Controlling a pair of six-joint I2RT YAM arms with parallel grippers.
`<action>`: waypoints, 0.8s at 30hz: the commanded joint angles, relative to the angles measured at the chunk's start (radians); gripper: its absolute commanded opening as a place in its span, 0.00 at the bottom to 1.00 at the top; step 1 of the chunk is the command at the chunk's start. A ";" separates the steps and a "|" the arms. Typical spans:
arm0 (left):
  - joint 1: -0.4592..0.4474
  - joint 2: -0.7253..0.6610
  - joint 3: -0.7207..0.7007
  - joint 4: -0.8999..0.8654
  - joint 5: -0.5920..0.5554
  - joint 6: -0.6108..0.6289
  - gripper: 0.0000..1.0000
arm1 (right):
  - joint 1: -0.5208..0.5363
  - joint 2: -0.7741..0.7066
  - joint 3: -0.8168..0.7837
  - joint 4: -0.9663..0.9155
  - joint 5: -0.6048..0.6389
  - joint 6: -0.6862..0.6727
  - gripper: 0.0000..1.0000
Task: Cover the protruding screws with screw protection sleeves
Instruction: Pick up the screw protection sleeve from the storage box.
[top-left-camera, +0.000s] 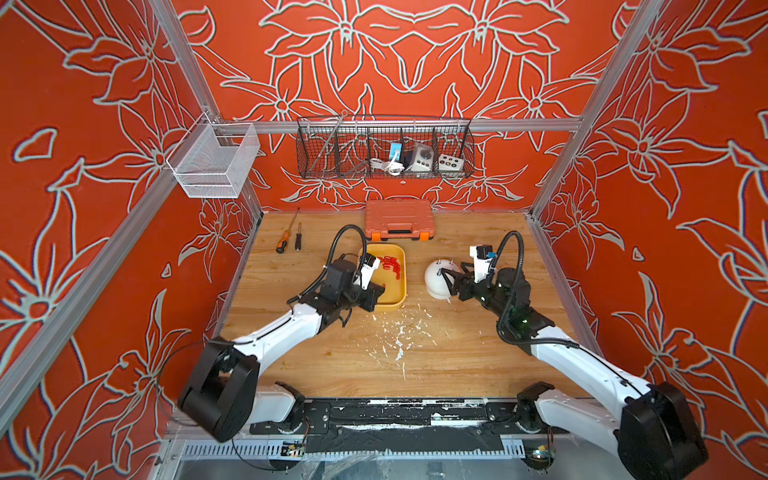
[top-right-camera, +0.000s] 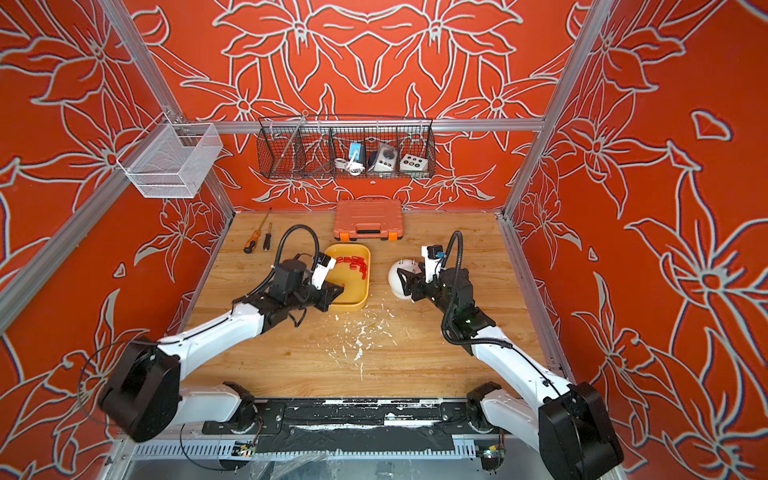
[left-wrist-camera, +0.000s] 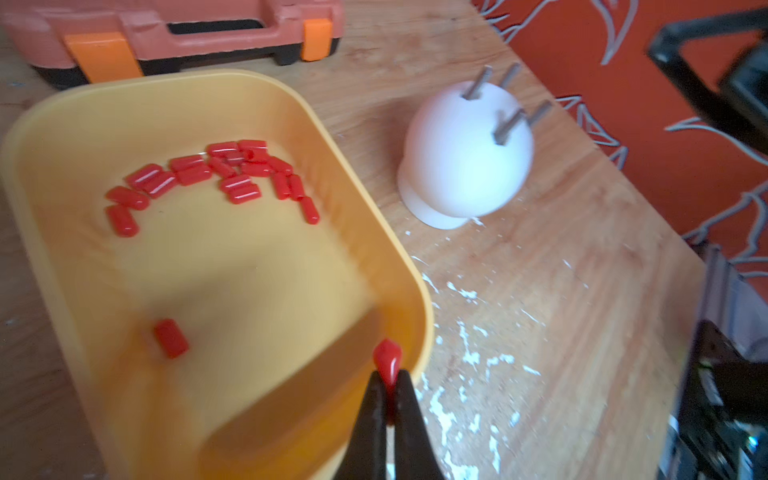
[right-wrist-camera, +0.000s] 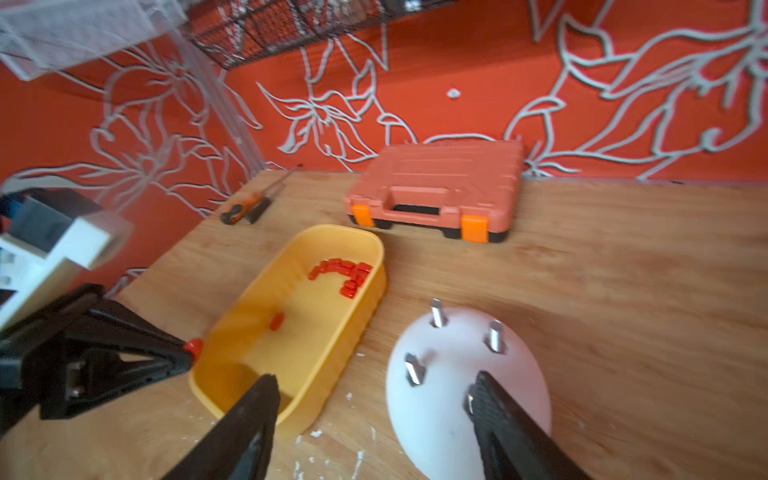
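At the tray's (left-wrist-camera: 415, 266) near corner, the left gripper (left-wrist-camera: 386, 384) pinches one red sleeve (left-wrist-camera: 387, 361), its long axis running straight on from the jaws. To its right stands the dome (left-wrist-camera: 457, 166) with four bare screws (left-wrist-camera: 509, 124), nearer the right gripper (right-wrist-camera: 372, 378), which is spread wide and empty. Spare sleeves (left-wrist-camera: 232, 174) lie at the tray's far end.

The left gripper (left-wrist-camera: 386, 376) shows only the outer end of its pinched screw protection sleeve (left-wrist-camera: 387, 360); the rest is hidden between the closed jaws. At the right gripper (right-wrist-camera: 373, 376), one of the protruding screws (right-wrist-camera: 470, 400) is largely hidden behind a finger (right-wrist-camera: 498, 415), and the white dome (right-wrist-camera: 436, 399) is cut off by the picture's edge beneath the spread jaws. In both top views the screws are too small to count.
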 joint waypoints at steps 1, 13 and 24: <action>0.001 -0.136 -0.113 0.255 0.223 0.068 0.00 | 0.008 -0.011 0.020 0.053 -0.236 0.039 0.73; -0.134 -0.439 -0.230 0.204 0.427 0.198 0.00 | 0.056 -0.084 0.133 -0.314 -0.624 -0.069 0.64; -0.208 -0.457 -0.191 0.138 0.466 0.236 0.00 | 0.185 -0.108 0.212 -0.465 -0.664 -0.192 0.58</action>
